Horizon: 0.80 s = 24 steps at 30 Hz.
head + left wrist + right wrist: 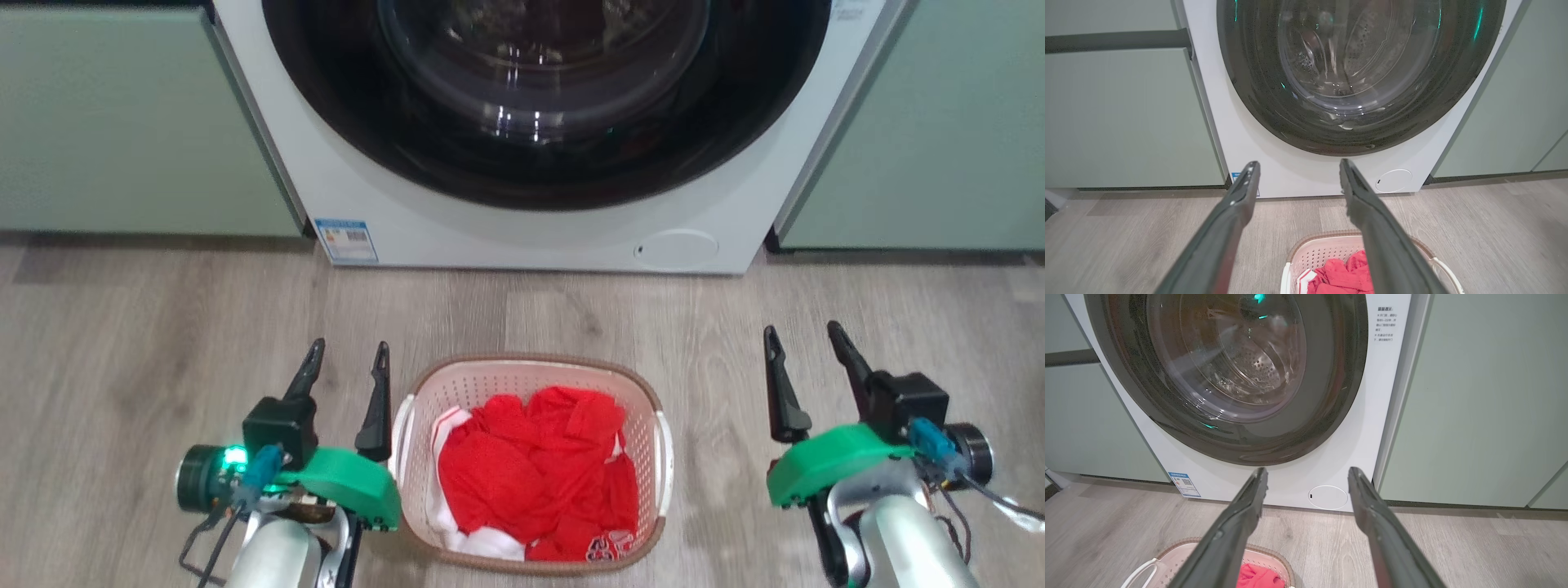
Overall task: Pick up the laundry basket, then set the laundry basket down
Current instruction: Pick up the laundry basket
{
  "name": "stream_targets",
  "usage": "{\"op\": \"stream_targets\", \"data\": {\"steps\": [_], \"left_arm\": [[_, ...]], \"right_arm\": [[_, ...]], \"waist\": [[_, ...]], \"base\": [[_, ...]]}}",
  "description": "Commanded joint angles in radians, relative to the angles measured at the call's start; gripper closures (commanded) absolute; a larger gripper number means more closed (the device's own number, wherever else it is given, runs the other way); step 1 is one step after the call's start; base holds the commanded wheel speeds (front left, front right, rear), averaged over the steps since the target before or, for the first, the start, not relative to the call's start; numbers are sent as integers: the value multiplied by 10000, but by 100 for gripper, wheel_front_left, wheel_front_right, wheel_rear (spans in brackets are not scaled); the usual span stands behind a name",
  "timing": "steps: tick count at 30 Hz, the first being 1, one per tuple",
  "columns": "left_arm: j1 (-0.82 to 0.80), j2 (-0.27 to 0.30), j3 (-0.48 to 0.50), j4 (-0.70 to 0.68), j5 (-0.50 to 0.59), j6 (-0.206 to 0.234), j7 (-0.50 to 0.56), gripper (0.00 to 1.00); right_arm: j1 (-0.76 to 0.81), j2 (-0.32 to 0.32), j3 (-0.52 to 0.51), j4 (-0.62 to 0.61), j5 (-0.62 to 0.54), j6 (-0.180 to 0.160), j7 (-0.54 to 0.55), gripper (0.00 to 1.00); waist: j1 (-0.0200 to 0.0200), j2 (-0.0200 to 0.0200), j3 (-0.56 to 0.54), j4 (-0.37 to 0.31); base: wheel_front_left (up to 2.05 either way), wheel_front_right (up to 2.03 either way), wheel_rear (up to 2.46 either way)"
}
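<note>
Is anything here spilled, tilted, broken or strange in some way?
Nothing stands out. The pink perforated plastic laundry basket stands upright on the grey wood-look floor, and the red clothes lie inside it, none hanging over the rim.

The washing machine [522, 237] is cut off at the head view's top edge, and its blue sticker [346, 239] is too small to read. Red clothes [531, 482] hide the floor of the laundry basket [522, 377]. In the left wrist view, a finger [1388, 245] of the left pincer [1299, 163] covers part of the rim.
</note>
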Motion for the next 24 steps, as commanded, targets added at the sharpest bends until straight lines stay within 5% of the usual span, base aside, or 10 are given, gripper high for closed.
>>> {"op": "stream_targets", "data": {"steps": [1,24], "left_arm": [[-607,-12,226,-104,-39,-40,-65,0],[-4123,-14,-1097,4959,-477,-344,-65,0]], "right_arm": [[-659,-100,145,-176,-127,71,-122,0],[-3692,-100,851,3816,1071,71,-122,0]], "waist": [[0,0,381,-20],[0,0,4485,-170]], "base": [[0,0,0],[0,0,0]]}}
